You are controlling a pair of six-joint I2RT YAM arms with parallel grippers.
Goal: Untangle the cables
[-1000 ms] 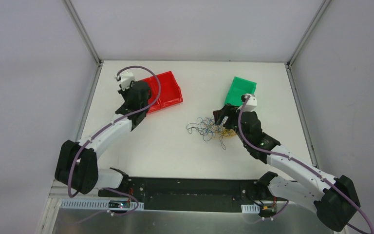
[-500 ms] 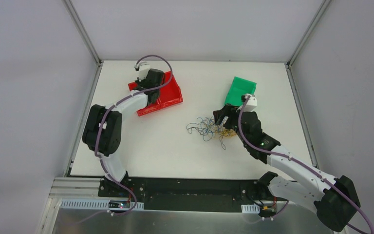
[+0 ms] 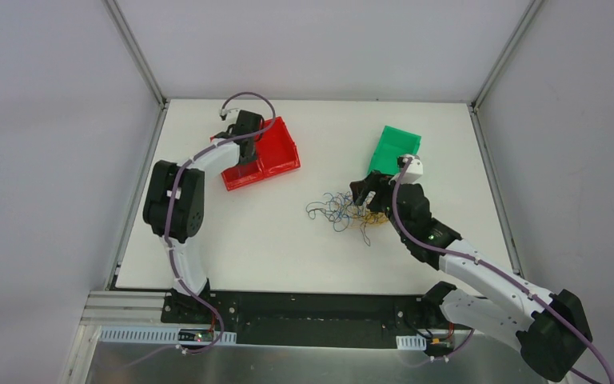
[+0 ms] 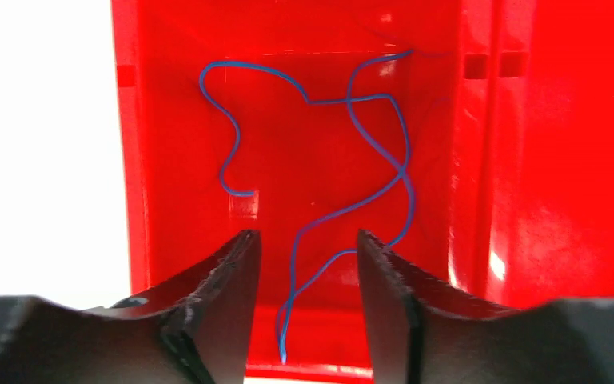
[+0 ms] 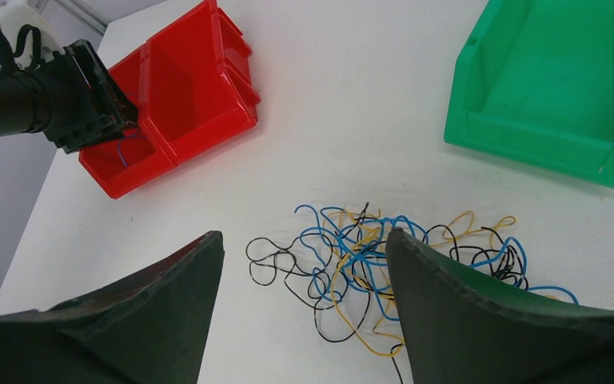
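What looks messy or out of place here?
The tangled wires stand out: yellow, blue and black strands knotted in one messy heap on the white table. A single blue wire lies apart from them, loose inside the red bin.

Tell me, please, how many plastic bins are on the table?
3: a red bin under the left pincer at far left, a second red bin beside it, and a green bin at far right, beyond the cables.
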